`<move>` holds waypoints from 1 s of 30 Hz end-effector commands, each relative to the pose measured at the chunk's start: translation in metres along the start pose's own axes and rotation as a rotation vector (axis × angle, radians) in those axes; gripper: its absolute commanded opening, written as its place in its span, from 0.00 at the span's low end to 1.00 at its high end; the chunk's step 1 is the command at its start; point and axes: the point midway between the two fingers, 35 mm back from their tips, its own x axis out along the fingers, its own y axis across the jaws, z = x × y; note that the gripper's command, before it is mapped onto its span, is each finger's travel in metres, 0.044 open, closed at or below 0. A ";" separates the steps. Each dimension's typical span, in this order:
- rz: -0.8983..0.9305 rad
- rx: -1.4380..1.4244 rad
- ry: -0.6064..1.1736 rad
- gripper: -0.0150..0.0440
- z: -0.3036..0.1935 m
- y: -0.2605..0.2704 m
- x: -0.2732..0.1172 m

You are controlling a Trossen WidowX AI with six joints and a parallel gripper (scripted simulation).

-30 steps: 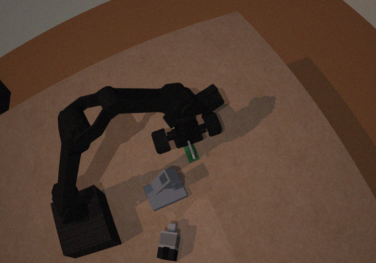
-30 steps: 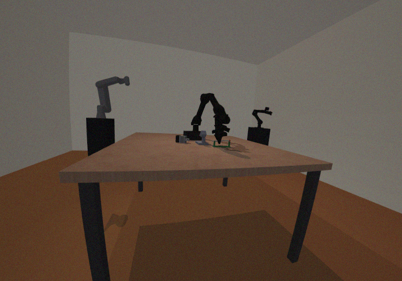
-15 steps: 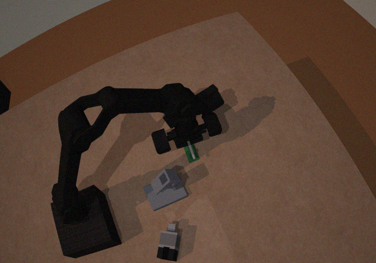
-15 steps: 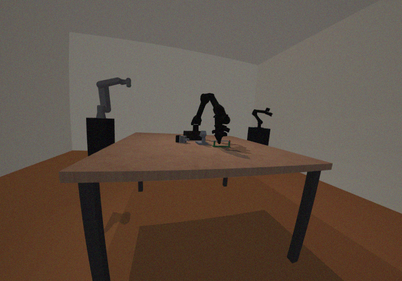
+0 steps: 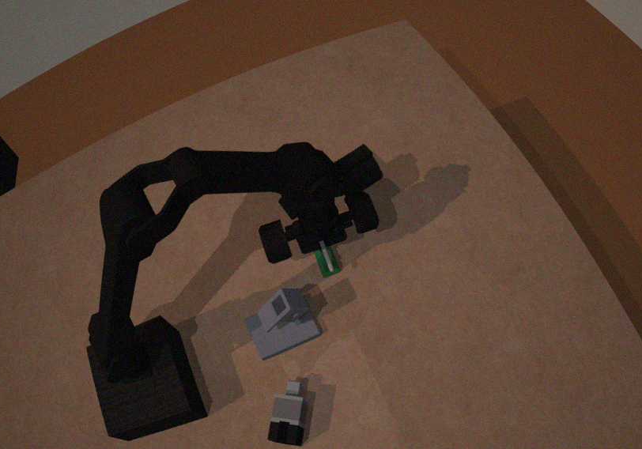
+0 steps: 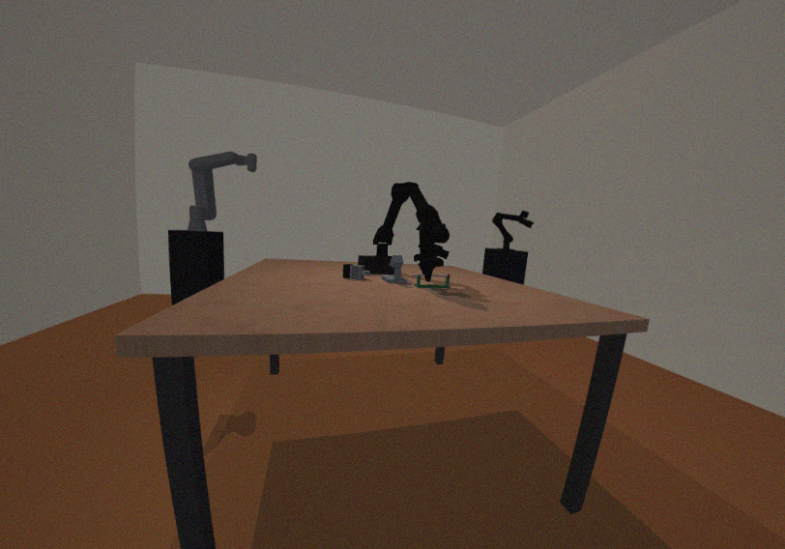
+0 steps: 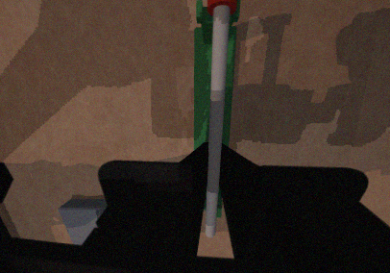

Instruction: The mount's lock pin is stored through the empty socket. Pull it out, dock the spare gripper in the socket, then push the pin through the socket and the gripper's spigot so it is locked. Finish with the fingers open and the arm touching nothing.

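Observation:
My gripper (image 7: 212,147) (image 6: 427,278) is shut on the lock pin (image 7: 218,62) (image 5: 327,256), a grey rod with a red head. The pin lies level along the green cradle (image 7: 201,106) (image 6: 432,286) (image 5: 326,273), at about the height of its two end posts; whether it rests in them I cannot tell. The blue-grey mount (image 5: 290,341) (image 6: 396,268) (image 7: 80,221) stands beside the cradle, its angled socket (image 5: 278,303) with no pin through it. The spare gripper (image 5: 287,410) (image 6: 357,272), grey with a black end, lies on the table beyond the mount. My hand hides part of the cradle in the top view.
The arm's base (image 5: 147,391) stands on the table (image 5: 465,317) (image 6: 341,310), near the mount and the spare gripper. Two other arms stand on black pedestals (image 6: 196,265) (image 6: 505,262) off the table.

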 end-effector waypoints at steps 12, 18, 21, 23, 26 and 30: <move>0.000 0.000 0.000 0.34 0.000 0.000 0.000; 0.000 0.000 0.000 0.61 0.000 0.000 0.000; 0.000 0.000 0.000 0.74 0.000 0.000 0.000; 0.000 0.000 0.000 0.83 0.000 0.000 -0.002; 0.001 0.000 0.000 0.97 0.001 0.001 -0.012; 0.014 0.002 0.004 1.00 0.001 0.004 -0.017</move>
